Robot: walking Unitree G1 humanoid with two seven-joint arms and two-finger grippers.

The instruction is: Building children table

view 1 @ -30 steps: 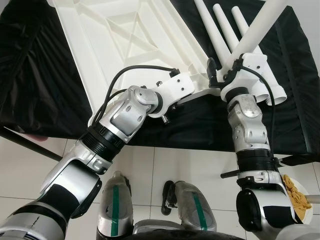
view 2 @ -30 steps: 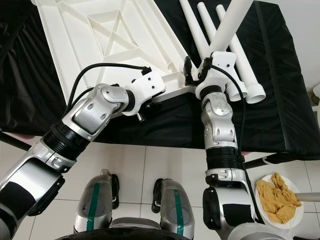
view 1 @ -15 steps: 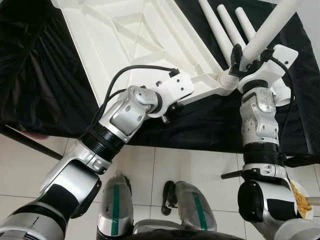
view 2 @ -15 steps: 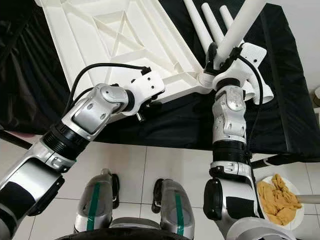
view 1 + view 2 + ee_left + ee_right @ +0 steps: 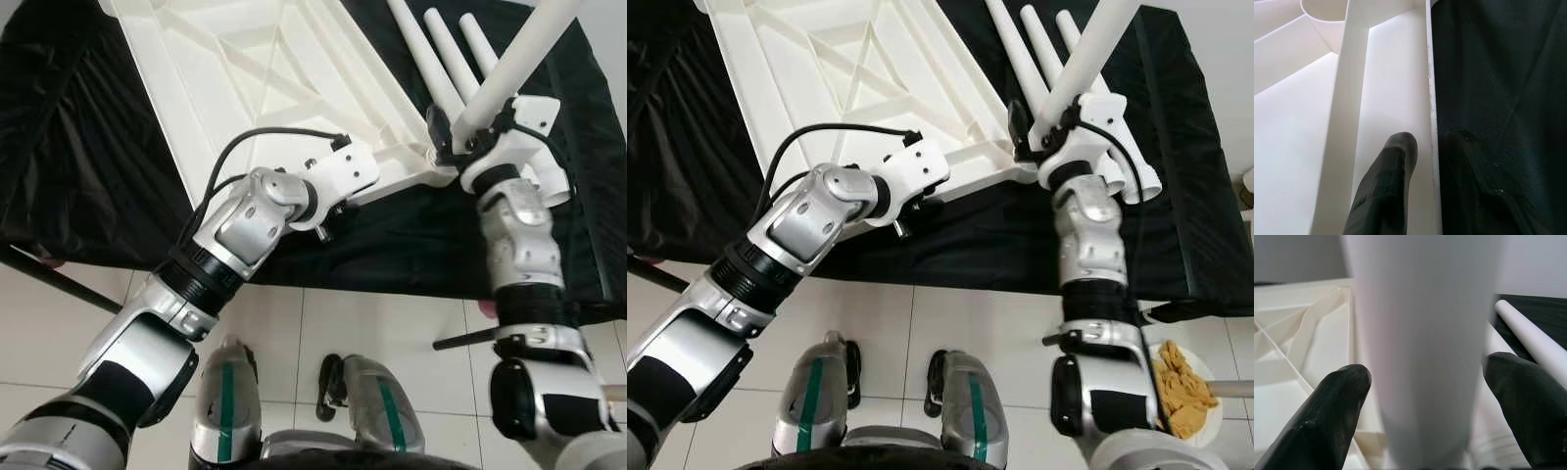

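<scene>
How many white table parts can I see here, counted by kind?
Table top, upside down on the black cloth: 1
Leg held by the right gripper: 1
Loose legs lying on the cloth: 3
Total: 5

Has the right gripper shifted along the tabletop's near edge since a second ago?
No. The right gripper, around the white leg, still sits at the tabletop's near corner; the left gripper kept its place on the rim.
</scene>
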